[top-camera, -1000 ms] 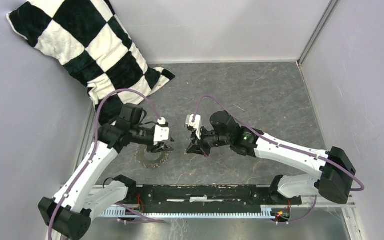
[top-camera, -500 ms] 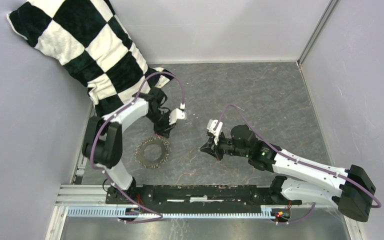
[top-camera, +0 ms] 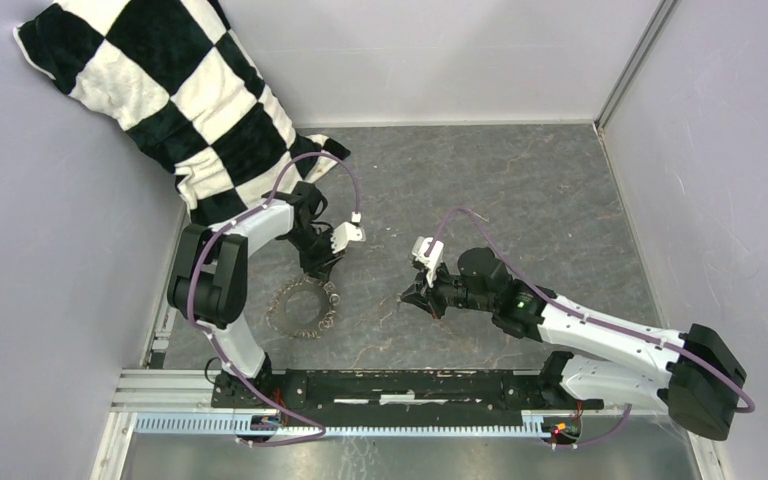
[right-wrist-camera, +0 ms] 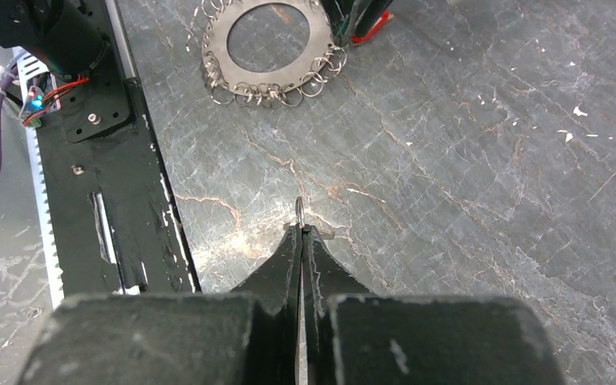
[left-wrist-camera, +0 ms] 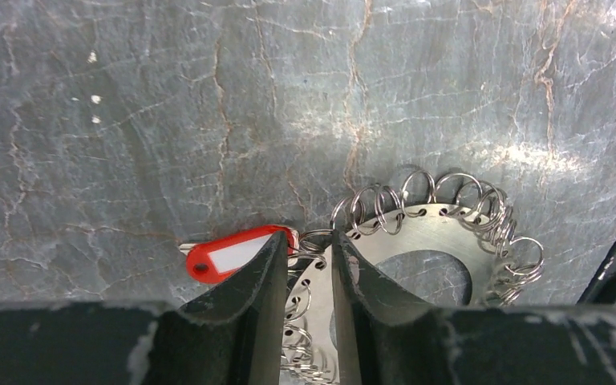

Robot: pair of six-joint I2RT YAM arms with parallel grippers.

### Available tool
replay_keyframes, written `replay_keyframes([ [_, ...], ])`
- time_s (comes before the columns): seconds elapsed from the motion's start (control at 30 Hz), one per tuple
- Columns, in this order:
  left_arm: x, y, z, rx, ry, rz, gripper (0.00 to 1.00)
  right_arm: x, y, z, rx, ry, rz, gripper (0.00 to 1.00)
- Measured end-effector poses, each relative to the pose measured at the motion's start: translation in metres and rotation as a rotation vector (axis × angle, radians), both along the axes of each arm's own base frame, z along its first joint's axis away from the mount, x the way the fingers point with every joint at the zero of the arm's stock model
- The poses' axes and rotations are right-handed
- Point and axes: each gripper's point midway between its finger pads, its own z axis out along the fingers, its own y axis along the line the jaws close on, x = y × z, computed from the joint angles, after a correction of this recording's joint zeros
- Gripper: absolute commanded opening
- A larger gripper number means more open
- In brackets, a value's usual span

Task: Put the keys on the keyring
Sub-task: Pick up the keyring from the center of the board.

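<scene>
The keyring (top-camera: 300,308) lies flat on the grey table: a silver disc (left-wrist-camera: 441,233) rimmed with small wire rings, with a red tag (left-wrist-camera: 224,255). My left gripper (left-wrist-camera: 311,237) points down over the rim beside the tag. Its narrowly parted fingers touch both sides of the small ring that carries the tag. In the top view the left gripper (top-camera: 320,272) sits at the keyring's far right edge. My right gripper (right-wrist-camera: 301,228) is shut on the key (right-wrist-camera: 299,210), a thin silver sliver sticking out past its tips. The right gripper (top-camera: 412,296) hovers to the keyring's right, apart from it; the keyring (right-wrist-camera: 269,44) shows ahead.
A black-and-white checkered cushion (top-camera: 160,90) leans in the back left corner. The black base rail (top-camera: 410,385) runs along the near edge and also shows in the right wrist view (right-wrist-camera: 128,200). Grey walls enclose the table on three sides.
The left arm swung round behind the keyring and came down on its far right rim, jaws narrowing. The right arm drew back to the right with the key.
</scene>
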Motion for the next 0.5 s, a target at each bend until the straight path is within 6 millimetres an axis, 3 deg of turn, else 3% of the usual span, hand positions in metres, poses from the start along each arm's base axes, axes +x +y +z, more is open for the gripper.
replay_keyframes([
  [0.33, -0.005, 0.001, 0.000, -0.006, -0.008, 0.000, 0.38, 0.002, 0.001, -0.008, -0.011, 0.032, 0.003, 0.00],
  [0.5, -0.003, -0.001, 0.015, -0.021, -0.031, -0.001, 0.44, 0.003, 0.003, -0.008, -0.001, 0.039, 0.003, 0.00],
])
